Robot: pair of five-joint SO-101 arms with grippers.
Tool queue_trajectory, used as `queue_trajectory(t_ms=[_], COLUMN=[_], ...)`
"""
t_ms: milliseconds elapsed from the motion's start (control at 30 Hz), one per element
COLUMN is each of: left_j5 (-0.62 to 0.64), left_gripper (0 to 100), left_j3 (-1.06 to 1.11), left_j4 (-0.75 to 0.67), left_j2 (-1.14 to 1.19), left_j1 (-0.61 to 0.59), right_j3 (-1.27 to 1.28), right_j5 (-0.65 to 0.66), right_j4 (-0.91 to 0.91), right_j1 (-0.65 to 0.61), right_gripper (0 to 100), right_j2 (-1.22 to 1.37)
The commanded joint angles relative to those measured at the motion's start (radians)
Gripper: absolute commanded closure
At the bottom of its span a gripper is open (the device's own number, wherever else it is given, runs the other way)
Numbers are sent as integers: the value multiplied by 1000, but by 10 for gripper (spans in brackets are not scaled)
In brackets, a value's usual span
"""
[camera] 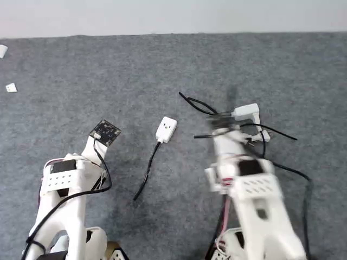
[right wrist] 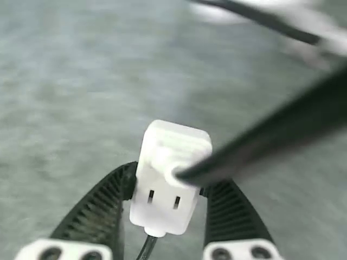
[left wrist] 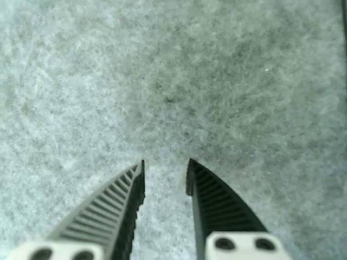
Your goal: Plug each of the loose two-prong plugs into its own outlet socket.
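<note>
The right tool [right wrist: 169, 181] clamped a white outlet socket [right wrist: 171, 149], slots showing, a black cord [right wrist: 260, 146] crossing it. To my judgement that grip wanted holding square, with the cord kept off the slots. The left tool [left wrist: 166, 165] hung open and empty over the grey felt table [left wrist: 227, 81]. A second socket [camera: 166, 130] lay apart from both tools; a pale wall [camera: 173, 16] stood behind.

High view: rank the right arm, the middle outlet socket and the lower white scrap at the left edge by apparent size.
1. right arm, largest, though nearer the camera
2. middle outlet socket
3. lower white scrap, smallest
</note>
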Motion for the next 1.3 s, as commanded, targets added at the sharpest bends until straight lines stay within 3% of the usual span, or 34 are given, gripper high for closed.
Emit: queue_trajectory(t_ms=[0,100,167,367,533,700,867,1067,1267], left_j5=[29,29,29,29,37,37,37,37,37], left_gripper=[885,885,885,885,885,885,885,885,885], left_j3=[-28,-28,-28,-28,-28,-28,-28,-28,-28], left_j4=[-29,-29,-29,-28,-25,-25,-26,-28,-28], left_j2=[-25,-25,-23,-23,-23,-23,-23,-23,-23], left_j1=[-6,-6,-5,-3,-6,-6,-6,-6,-6], right_j3=[-51,-41,-38,-15,-84,-272,-459,-641,-755], right_j5=[112,203,255,311,276,238,235,213,163], right_j4=[61,18,-38,-352,-550,-615,-598,-463,-311], right_j1=[423,757,909,1124,1201,1276,1288,1267,1260], right_gripper=[991,991,991,991,991,990,976,760,809], right_j2=[-245,-317,-295,-7,311,598,865,1044,1055])
